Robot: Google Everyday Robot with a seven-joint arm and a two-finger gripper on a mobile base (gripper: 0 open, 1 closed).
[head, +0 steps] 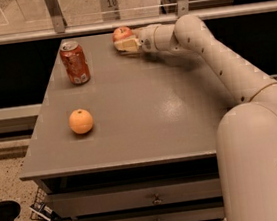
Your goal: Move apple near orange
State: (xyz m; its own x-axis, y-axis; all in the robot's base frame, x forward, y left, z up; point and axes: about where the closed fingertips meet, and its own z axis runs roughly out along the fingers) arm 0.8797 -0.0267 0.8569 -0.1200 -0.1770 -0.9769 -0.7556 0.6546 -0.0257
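Observation:
The red apple [122, 32] with yellowish patches sits at the table's far edge, near the middle. My gripper [124, 43] reaches in from the right and is right against the apple's near side, partly covering its lower half. The orange [81, 121] lies on the table's front left, far from the apple and the gripper.
A red soda can [75, 63] stands upright at the back left, between the apple and the orange. The grey table [143, 112] has drawers below its front edge. A metal rail and glass run behind the far edge. My white arm [224, 66] crosses the right side.

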